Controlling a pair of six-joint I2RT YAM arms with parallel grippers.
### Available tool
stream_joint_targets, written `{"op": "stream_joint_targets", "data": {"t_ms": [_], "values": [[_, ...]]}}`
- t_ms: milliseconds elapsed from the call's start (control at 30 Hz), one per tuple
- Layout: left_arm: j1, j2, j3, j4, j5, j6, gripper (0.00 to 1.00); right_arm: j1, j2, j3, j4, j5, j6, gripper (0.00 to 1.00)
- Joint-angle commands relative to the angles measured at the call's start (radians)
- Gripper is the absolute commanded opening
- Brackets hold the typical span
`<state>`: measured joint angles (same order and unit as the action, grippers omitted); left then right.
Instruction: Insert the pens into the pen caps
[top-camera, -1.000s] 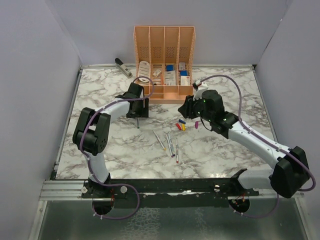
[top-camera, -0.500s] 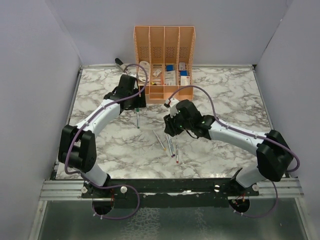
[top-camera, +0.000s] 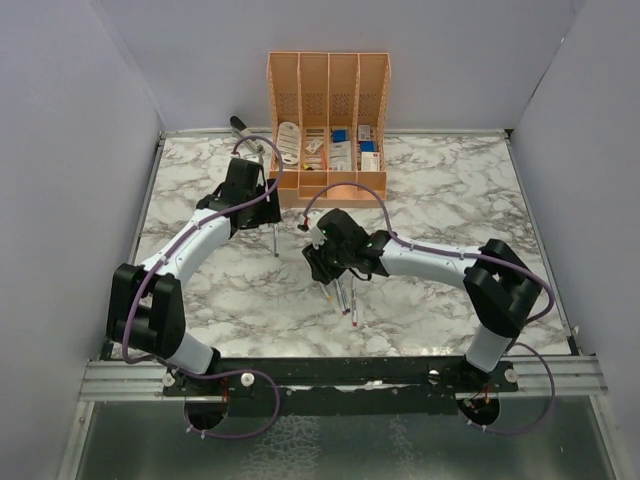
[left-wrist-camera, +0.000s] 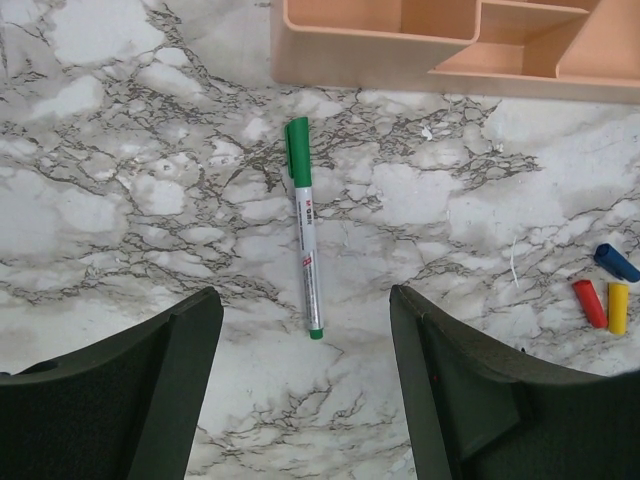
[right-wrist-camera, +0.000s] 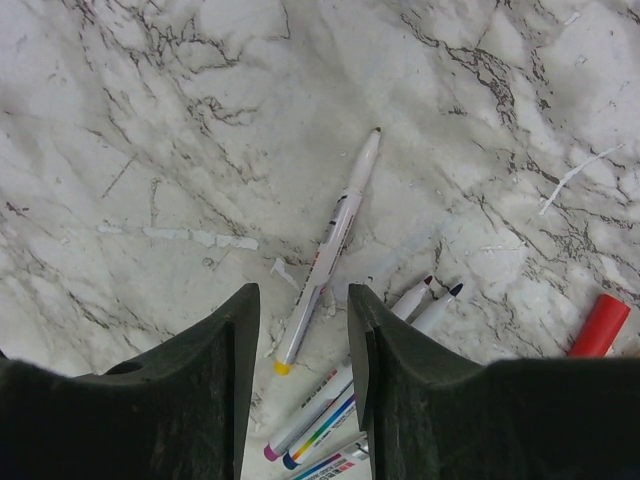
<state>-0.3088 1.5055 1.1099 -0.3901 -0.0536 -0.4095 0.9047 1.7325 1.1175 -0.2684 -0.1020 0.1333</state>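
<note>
Pens (right-wrist-camera: 315, 428) lying loose on the marble table (top-camera: 450, 200), most of them uncapped and bunched near the front middle, under the right gripper (right-wrist-camera: 300, 300). Lying slanted in the gap between its fingers (right-wrist-camera: 440, 410): a yellow-ended pen (right-wrist-camera: 330, 240), bare dark tip pointing away, lower end sitting between the two pads. Crowding just beside it on the right: more pens, two showing bare dark tips, their bodies partly hiding under one finger. Standing apart around the yellow-ended pen, those fingers, pinching nothing.

Lying alone farther back, near the front wall of the orange organiser (left-wrist-camera: 370, 45): a green-capped pen (left-wrist-camera: 305, 240), cap end pointing toward the organiser. Hanging above its lower end: the left gripper (left-wrist-camera: 300, 310), fingers (left-wrist-camera: 130, 400) spread wide to either side, gripping nothing.

Sitting together off to the right in the left wrist view: a blue cap (left-wrist-camera: 617, 262), a red cap (left-wrist-camera: 589, 303) and a yellow cap (left-wrist-camera: 619, 307), red and yellow side by side, blue just behind, all lying apart from any pen. Showing again at the right edge of the right wrist view: the red cap, near the bunch but not touching it.
</note>
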Motion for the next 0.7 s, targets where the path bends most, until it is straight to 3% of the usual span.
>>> {"op": "stream_joint_targets", "data": {"t_ms": [0,667], "values": [[0.008,-0.044,-0.006,-0.005,-0.025,-0.008,0.7,0.005,0.056,0.062,-0.03,0.029,-0.006,0.4],[0.03,-0.092,-0.042,0.01,-0.07,-0.025,0.7,0.005,0.178,0.116,-0.029,0.027,0.006,0.38]]}}
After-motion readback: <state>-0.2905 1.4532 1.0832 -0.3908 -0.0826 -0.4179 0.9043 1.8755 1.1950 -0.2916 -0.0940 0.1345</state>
